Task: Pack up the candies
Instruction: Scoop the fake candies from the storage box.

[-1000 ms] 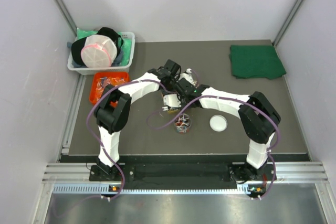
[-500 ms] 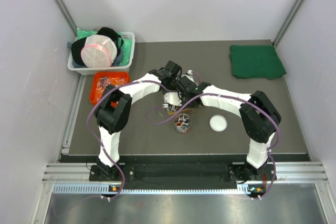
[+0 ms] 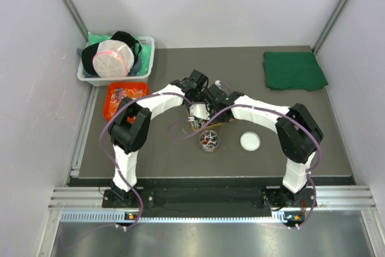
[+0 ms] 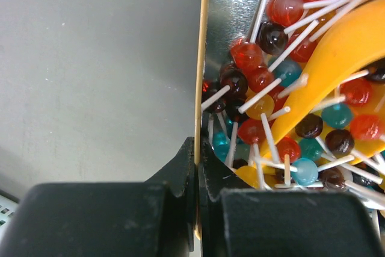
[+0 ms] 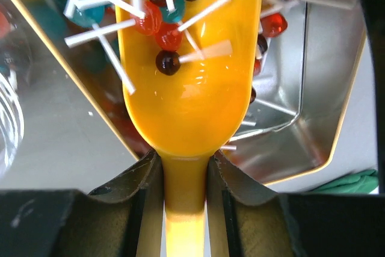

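- Grey table [image 3: 150, 148], walled in white on three sides, is seen from above, with both arm bases bolted at its near edge.
- Nearest the bases a clear jar [image 3: 209, 141] is found, some sweets already in it; a white lid [image 3: 250, 141] lies apart to its right.
- Just beyond the jar a shiny metal tin [image 4: 231, 10] is pinched at its gold rim by the left gripper [image 4: 197, 161], whose jaws are pressed together on the thin wall.
- Most of the candies [image 4: 249, 58], small round sweets on white sticks, are heaped inside this tin.
- A few more are carried in the orange scoop [image 5: 186, 88], whose neck is clamped by the right gripper [image 5: 183, 167].
- The step in hand is judged to be the lifting of a loaded scoop towards the jar.
- To do it well, the scoop bowl is best held level until it is over the jar's mouth, then tipped slowly so that the sticks are not snagged on the rim.
- The tin is best held firmly, so that it is not dragged as the scoop is drawn out.
- Farther back an orange tray [image 3: 108, 102] is placed at the left.
- A white bin [image 3: 147, 52] and a green cloth [image 3: 293, 70] are set farthest off.
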`<act>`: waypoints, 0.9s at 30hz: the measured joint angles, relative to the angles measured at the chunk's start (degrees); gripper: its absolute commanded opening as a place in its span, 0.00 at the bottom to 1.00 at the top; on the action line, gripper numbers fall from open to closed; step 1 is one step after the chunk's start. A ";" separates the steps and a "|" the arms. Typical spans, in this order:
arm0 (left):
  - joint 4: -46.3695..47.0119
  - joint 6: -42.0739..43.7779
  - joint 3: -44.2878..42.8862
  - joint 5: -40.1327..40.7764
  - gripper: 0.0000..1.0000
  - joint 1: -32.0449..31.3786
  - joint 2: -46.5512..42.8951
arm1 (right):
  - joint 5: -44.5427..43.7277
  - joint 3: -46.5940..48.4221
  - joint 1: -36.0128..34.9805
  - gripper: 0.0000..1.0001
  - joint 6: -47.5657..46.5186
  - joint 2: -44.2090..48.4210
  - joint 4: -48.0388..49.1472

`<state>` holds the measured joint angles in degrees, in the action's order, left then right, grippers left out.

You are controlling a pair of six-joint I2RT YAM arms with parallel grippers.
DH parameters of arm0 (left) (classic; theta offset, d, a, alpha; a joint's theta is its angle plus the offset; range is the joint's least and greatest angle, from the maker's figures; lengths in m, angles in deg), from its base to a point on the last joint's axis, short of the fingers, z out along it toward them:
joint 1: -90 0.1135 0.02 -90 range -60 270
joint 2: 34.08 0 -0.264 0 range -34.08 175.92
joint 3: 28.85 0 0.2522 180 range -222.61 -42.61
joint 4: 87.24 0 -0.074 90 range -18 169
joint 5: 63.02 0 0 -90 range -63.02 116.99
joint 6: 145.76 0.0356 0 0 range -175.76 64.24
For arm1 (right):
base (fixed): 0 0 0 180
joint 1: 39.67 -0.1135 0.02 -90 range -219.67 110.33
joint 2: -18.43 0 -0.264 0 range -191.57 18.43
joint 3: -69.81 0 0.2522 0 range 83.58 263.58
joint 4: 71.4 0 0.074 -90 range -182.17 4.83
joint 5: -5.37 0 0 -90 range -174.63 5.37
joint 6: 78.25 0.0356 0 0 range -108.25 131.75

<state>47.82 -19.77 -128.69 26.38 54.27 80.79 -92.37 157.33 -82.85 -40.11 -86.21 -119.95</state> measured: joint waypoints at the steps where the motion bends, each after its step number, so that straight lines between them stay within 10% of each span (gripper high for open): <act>1: 0.11 -0.02 0.04 0.02 0.00 0.00 0.00 | 0.26 0.33 0.28 0.00 0.00 0.00 -0.55; 27: 1.09 0.24 0.39 -1.22 0.00 0.04 -0.50 | 8.31 1.36 3.37 0.00 -1.07 0.13 -3.58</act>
<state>48.92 -19.53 -128.30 25.16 54.32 80.28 -84.07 158.69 -79.48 -41.18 -86.08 -123.54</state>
